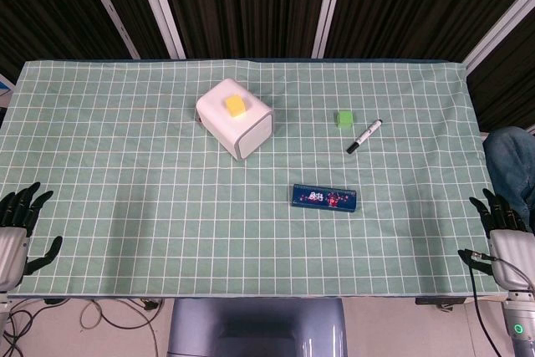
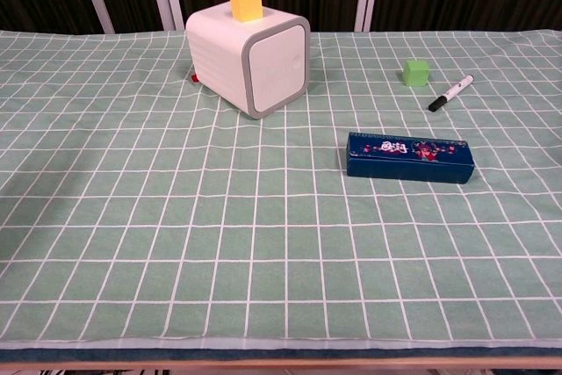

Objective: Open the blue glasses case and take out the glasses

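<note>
The blue glasses case (image 1: 326,197) lies closed on the green checked cloth, right of centre, its lid printed with small figures; the chest view shows the case (image 2: 409,157) long side toward me. No glasses show. My left hand (image 1: 18,230) hangs at the table's front left edge, fingers spread, holding nothing. At the front right edge my right hand (image 1: 504,239) is likewise spread and empty. Both hands are far from the case and outside the chest view.
A white box (image 1: 235,117) with a yellow block (image 1: 236,105) on top stands behind centre. A green cube (image 1: 343,118) and a black marker (image 1: 364,136) lie behind the case. A person's knee (image 1: 511,166) shows at the right edge.
</note>
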Available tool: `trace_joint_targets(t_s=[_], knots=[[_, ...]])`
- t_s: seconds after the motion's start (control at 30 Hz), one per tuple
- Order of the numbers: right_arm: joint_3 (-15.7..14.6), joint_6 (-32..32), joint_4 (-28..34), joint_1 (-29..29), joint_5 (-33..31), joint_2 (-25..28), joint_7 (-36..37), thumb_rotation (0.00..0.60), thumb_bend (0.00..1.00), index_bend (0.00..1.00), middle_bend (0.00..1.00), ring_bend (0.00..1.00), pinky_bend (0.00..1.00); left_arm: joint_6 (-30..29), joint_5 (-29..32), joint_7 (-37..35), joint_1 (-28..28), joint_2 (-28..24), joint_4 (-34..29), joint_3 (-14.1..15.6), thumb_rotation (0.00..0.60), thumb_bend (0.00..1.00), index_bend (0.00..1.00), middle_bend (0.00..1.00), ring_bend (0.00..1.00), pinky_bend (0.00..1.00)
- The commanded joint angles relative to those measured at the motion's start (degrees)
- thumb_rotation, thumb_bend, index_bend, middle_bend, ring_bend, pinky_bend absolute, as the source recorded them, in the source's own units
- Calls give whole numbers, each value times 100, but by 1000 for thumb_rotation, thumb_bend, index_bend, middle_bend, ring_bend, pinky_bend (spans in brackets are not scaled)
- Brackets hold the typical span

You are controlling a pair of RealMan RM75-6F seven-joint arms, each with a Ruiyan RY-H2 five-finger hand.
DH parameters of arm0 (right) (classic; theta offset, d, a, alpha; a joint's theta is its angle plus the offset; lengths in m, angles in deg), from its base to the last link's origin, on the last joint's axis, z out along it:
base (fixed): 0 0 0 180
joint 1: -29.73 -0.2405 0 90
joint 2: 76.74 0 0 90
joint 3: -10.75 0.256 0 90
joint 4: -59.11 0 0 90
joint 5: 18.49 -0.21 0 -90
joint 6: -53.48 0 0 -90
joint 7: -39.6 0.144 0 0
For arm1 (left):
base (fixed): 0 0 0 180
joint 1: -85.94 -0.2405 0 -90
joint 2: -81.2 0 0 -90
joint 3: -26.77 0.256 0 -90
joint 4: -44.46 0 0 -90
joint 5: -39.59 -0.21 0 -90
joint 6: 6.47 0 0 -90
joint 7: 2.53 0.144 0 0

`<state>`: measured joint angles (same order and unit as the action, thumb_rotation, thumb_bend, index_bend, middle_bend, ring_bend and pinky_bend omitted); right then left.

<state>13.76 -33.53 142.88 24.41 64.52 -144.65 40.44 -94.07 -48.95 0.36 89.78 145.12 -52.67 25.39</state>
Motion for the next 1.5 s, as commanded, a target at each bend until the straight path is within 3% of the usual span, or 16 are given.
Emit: trace_joint_targets(t_s=[0.03,0.83,1.03,1.13,1.27,1.5], knots=[[30,-79,24,27,46,15,63,600,219,133,42,0,185,-15,-2,-12,-11,0,0,4,600,328,109,0,0,0],[68,-24,219,108,176,140,393,600,219,133,43,0,185,-36,91,-69,-38,-9,-67,-45,600,328,104,0,0,0],[87,912,1027,-307,53,803,547,600,251,148,44,0,185,77,189,-31,-9,-37,-108,-53,600,334,93,0,0,0],[246,1723,1629,-708,-349,1226,604,600,264,161,44,0,184,114,241,4,-4,-44,-148,-59,600,337,91,0,0,0],[592,2888,2226,-1391,-1412,1590,260,600,306,162,47,0,185,124,271,-26,-6,-66,-190,-68,600,337,91,0,0,0],[754,3793,2746,-2477,-3339,1462,-1193,600,373,164,53,0,184,169,296,-45,6,-73,-198,-67,600,338,91,0,0,0]])
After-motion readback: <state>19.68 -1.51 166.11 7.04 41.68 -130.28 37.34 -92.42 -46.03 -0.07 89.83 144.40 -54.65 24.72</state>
